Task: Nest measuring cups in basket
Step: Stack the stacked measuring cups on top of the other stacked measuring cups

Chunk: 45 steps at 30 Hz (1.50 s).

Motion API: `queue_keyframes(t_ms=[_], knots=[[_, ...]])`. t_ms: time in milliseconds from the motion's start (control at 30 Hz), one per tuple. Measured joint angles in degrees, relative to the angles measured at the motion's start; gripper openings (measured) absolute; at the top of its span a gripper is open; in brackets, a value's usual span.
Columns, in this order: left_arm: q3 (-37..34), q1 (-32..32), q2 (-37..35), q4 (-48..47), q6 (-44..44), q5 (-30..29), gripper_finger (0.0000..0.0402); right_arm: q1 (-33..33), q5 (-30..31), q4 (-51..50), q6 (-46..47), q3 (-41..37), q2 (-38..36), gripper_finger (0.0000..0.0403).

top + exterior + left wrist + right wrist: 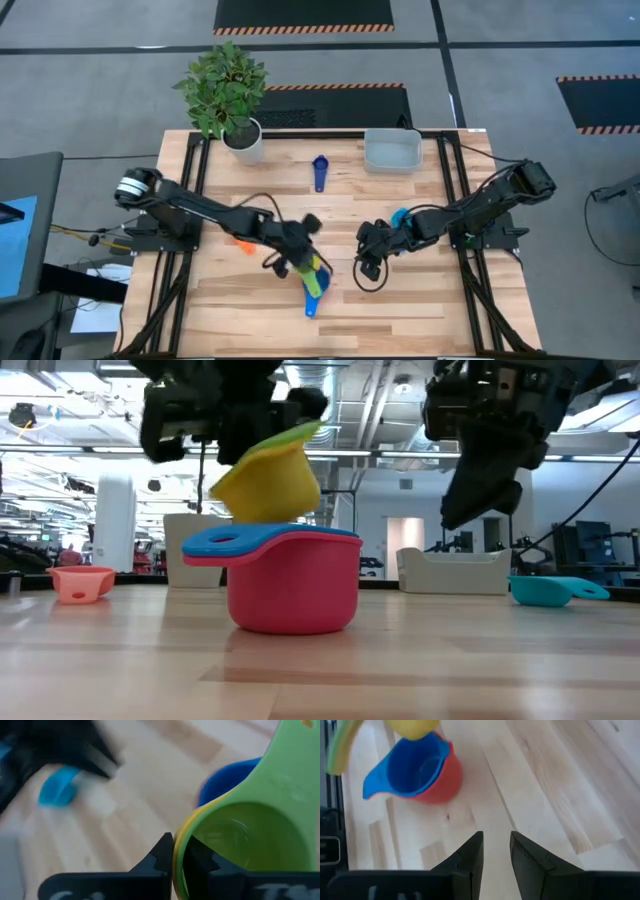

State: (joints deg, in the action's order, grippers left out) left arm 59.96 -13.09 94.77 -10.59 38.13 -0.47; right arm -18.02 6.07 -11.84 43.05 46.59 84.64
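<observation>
A pale wooden plank desk (400, 300), framed by black rails, carries a scatter of plastic ware. At the back edge a white plant pot (245, 142) with a leafy green plant stands near the left corner, and a translucent grey-blue basket (392, 152) sits toward the right. Between them lies a dark blue measuring cup (320, 172). An orange cup (82, 582) rests left of centre, a light blue cup (548, 591) right of centre. Near the front, a red cup (295, 590) stands upright on the boards with a blue cup (250, 540) nested inside it.
</observation>
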Motion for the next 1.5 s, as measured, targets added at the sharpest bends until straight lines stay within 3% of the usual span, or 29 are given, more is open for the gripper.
queue_keyframes(t_ms=[233, 633, 967, 1100, 1233, 1500], knots=[[8.4, -3.1, 7.1, -5.7, 9.0, 1.7, 0.0014, -1.8, 0.0, -1.2, -0.1, 0.0, 0.0, 0.0120], [14.5, -3.5, 7.3, -6.4, 10.9, 2.2, 0.0014, -1.3, 0.1, -2.8, -1.2, 0.0, 0.0, 0.0120], [14.7, -4.6, 7.3, -0.1, 21.6, 1.8, 0.0015, -6.1, -2.0, -19.5, 8.9, 0.0, -7.8, 0.0093], [14.7, -5.2, 7.3, 0.2, 23.3, -0.6, 0.0015, -12.1, -1.0, -16.2, 13.0, 0.0, -7.4, 0.0070], [14.7, -5.5, 7.3, 0.2, 23.1, -0.9, 0.0015, -17.1, -1.4, -9.5, 15.0, 0.0, -2.2, 0.0051], [14.7, -8.7, 7.3, -2.7, 17.4, -1.1, 0.0014, -18.8, -1.6, 2.3, 14.1, 0.0, 8.7, 0.0022]])
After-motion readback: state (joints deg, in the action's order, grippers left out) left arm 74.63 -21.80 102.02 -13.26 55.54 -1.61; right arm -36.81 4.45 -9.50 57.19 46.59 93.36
